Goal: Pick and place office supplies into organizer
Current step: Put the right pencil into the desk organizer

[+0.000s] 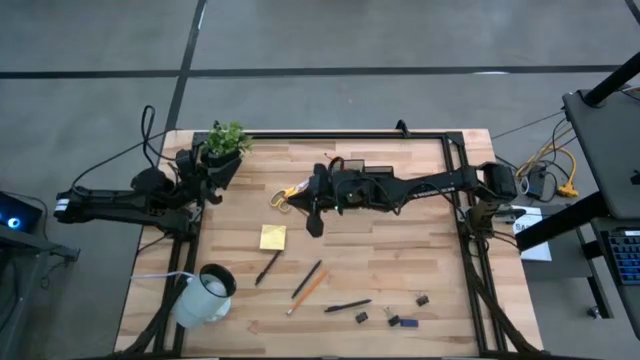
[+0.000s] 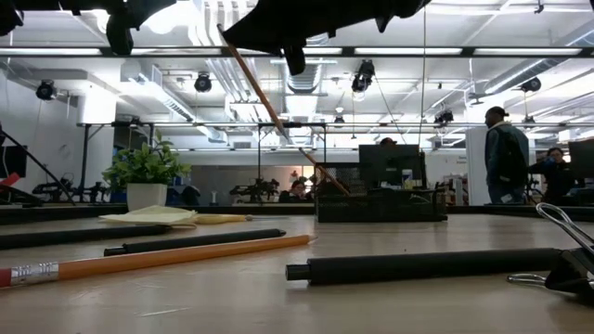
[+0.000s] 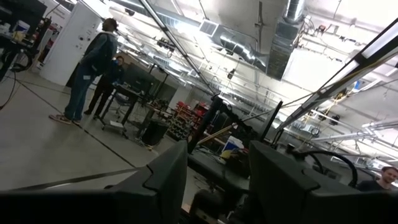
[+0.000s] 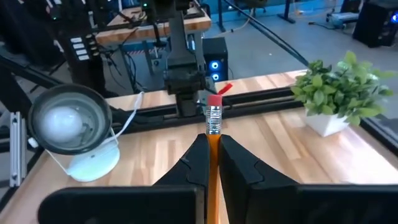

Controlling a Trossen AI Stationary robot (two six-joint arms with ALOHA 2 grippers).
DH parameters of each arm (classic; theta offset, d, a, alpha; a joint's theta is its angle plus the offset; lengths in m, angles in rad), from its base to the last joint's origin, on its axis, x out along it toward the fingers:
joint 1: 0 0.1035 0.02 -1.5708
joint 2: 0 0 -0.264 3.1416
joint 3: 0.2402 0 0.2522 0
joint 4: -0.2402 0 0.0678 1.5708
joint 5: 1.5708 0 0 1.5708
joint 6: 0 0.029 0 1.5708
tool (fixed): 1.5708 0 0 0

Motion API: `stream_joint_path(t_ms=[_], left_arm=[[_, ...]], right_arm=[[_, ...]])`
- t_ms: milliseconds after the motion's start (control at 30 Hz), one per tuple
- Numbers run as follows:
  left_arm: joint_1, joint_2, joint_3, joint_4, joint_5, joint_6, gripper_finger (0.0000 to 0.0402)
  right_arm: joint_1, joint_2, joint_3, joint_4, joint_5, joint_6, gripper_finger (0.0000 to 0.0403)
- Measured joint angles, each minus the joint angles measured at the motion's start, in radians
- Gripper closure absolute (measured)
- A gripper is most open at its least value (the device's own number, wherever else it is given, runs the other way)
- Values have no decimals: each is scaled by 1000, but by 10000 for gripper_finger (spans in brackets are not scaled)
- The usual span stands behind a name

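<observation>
The right gripper [image 4: 212,163] is clamped on an orange pencil [image 4: 213,127] above the table. The organizer [image 1: 362,172] lies just beside it, so the pencil's long axis must tilt down into a compartment. The left gripper [image 3: 214,180] waits open at the table edge.

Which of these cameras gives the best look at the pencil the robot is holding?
The right wrist view: the orange pencil stands clamped in the right gripper, eraser end clear. The low view shows it slanting toward the organizer. The high view barely shows it; the left wrist view does not clearly.
</observation>
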Motion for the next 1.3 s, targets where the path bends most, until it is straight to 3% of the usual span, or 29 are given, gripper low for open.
stream_joint_path(t_ms=[433,1300], left_arm=[[0,-4,0,1,-26,0,244],[0,39,0,9,-42,0,244]], right_arm=[[-116,-17,0,2,-160,-41,392],[-137,-91,-32,-60,-184,-88,392]])
